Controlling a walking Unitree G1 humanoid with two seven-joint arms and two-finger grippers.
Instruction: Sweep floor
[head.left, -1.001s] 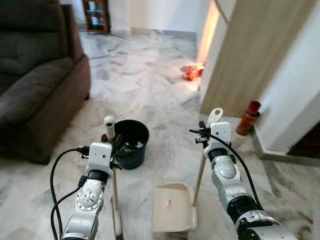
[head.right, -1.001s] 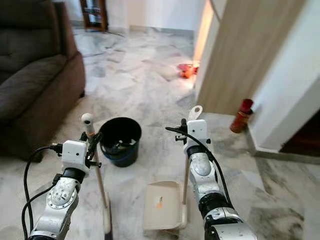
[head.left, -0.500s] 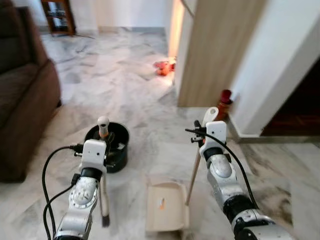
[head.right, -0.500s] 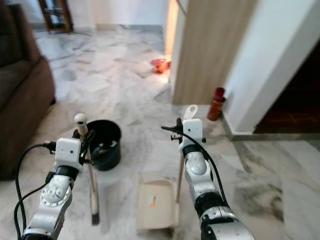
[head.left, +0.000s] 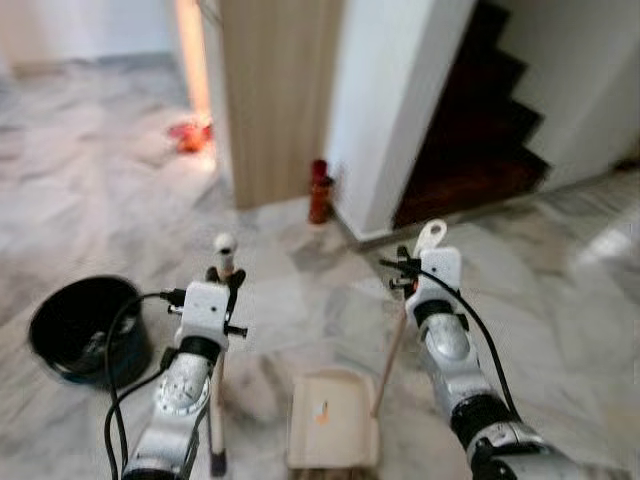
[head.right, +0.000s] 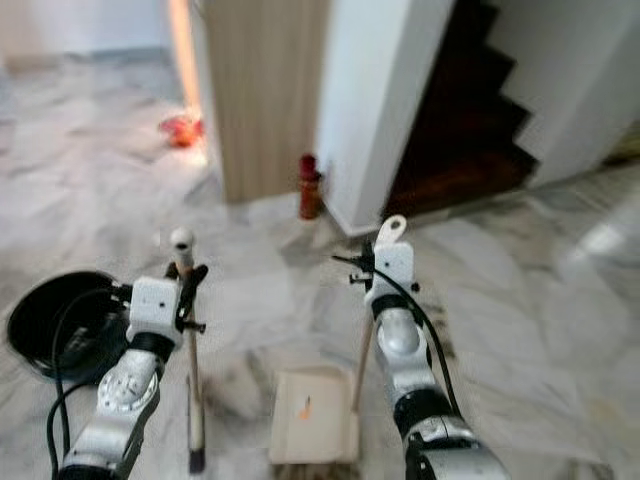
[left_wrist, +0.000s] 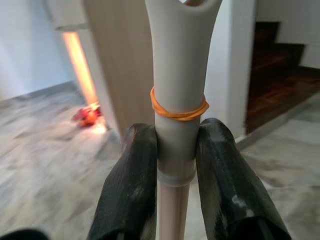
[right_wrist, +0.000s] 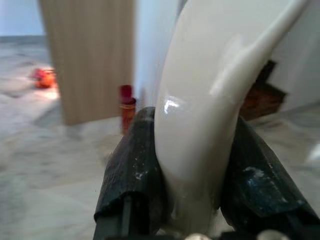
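Dustpan (head.left: 330, 432) front edge in view

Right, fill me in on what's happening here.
The robot is partway through sweeping a grey marble floor. Its left gripper is shut on the pale broom handle with an orange rubber band, holding the broom upright with its head on the floor. Its right gripper is shut on the cream dustpan handle, with the cream plastic dustpan resting on the floor between the arms and a small orange scrap in it. A black round bucket stands to the robot's left.

Both arms raised forward, left pincer (left_wrist: 176, 165) and right pincer (right_wrist: 192, 175) clamped.
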